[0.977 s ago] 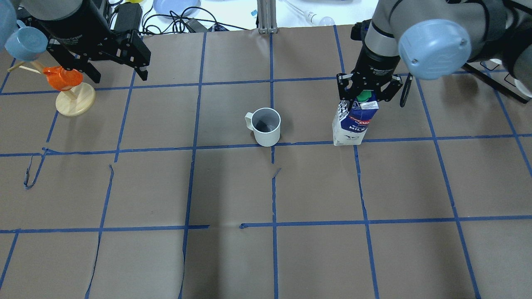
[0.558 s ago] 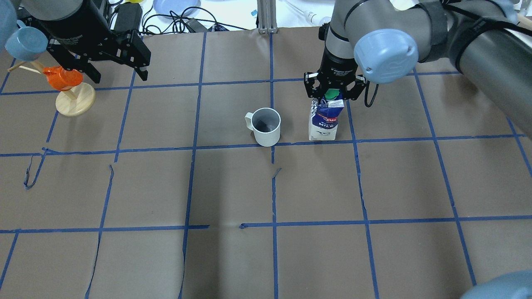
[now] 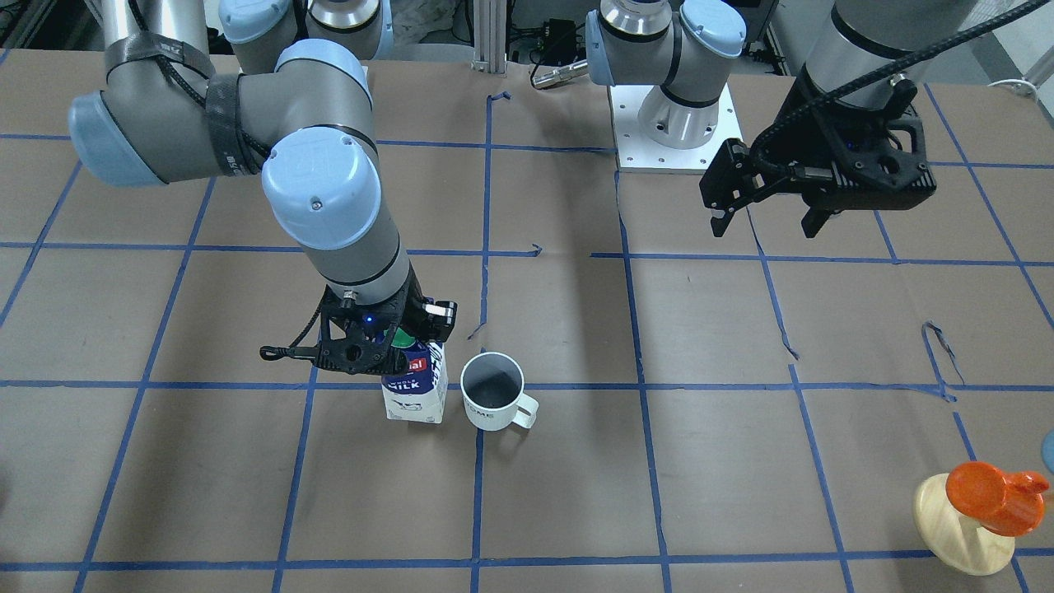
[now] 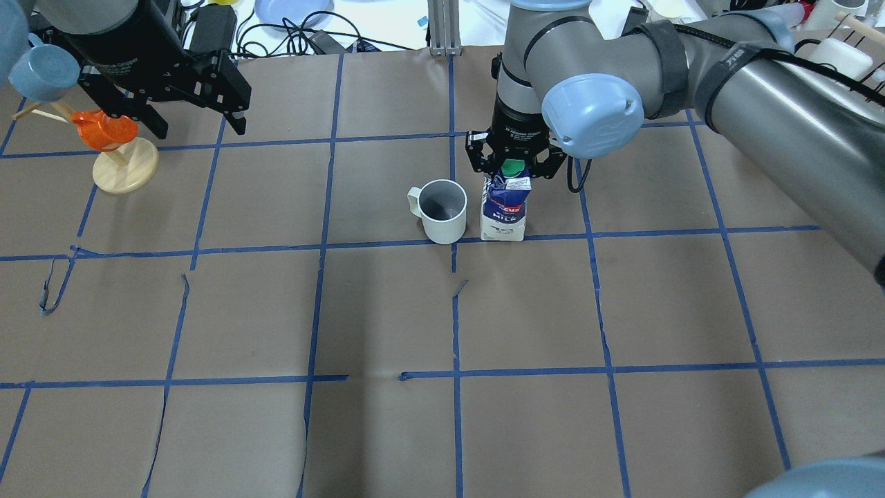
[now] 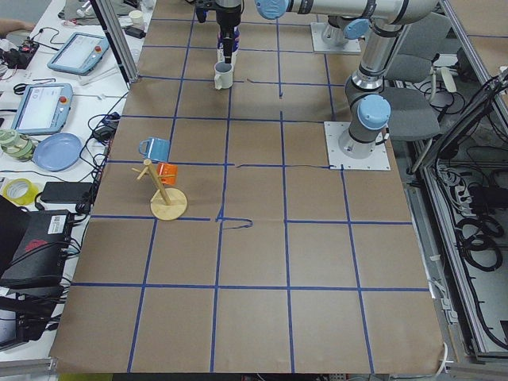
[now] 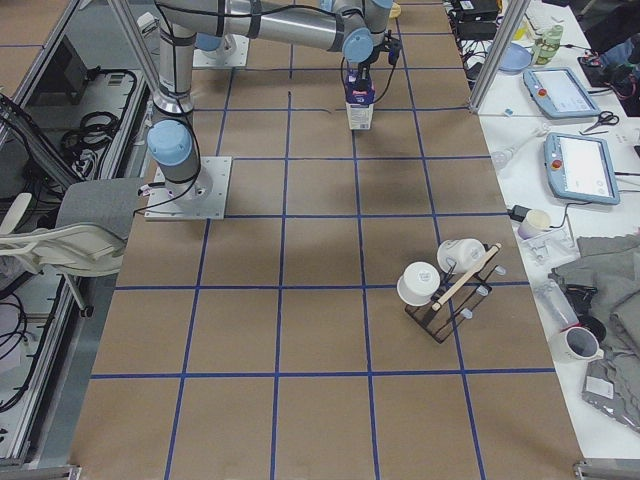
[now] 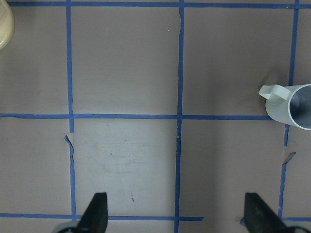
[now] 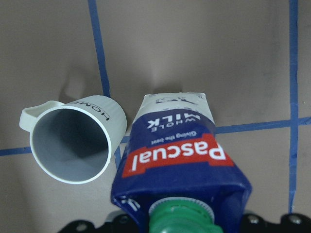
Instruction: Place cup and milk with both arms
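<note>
Mugs: one white mug (image 4: 443, 211) is counted on the table.
Cartons: one milk carton (image 4: 505, 211) is counted, at 3 o'clock of the mug seen from overhead.
Arms: two are counted, the left arm (image 3: 865, 41) and the right arm (image 4: 760, 90).
Grippers: two are counted, the left gripper (image 4: 199, 128) and the right gripper (image 4: 513, 166).
Stands: one wooden stand (image 4: 124, 169) is counted, at 9 o'clock.
Hung cups: two are counted, an orange cup (image 4: 104, 130) and a blue cup (image 4: 43, 71).

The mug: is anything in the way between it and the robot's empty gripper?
No, nothing visible. Between the open left gripper and the mug lies only bare table paper. The milk carton stands on the mug's other side, and the wooden stand sits outside the gripper, away from the mug.
</note>
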`<state>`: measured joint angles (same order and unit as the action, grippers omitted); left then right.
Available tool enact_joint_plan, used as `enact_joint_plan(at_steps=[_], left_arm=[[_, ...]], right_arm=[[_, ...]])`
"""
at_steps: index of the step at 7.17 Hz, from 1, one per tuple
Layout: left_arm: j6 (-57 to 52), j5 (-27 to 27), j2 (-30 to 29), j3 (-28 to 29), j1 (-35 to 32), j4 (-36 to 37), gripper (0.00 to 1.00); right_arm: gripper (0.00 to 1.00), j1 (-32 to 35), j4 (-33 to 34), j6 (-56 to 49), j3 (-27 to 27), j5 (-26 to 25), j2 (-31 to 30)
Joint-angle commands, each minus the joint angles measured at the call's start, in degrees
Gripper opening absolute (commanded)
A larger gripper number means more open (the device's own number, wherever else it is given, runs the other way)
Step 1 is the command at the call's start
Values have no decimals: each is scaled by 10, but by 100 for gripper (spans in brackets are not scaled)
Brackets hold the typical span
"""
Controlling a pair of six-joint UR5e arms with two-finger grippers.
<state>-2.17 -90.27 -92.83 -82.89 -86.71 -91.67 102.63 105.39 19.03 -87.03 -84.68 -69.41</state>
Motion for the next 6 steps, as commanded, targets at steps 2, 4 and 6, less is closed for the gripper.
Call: enact_joint_plan(at_steps=[2,4,6], left_arm=[[1,0,-1,0,0,0,100],[1,0,-1,1,0,0,100],[1,0,-2,2,0,0,100]], right_arm=[[45,2,11,1,-1,1,7],[46,2,21,1,-1,18,9],[49,2,21,-3,-1,17,10]])
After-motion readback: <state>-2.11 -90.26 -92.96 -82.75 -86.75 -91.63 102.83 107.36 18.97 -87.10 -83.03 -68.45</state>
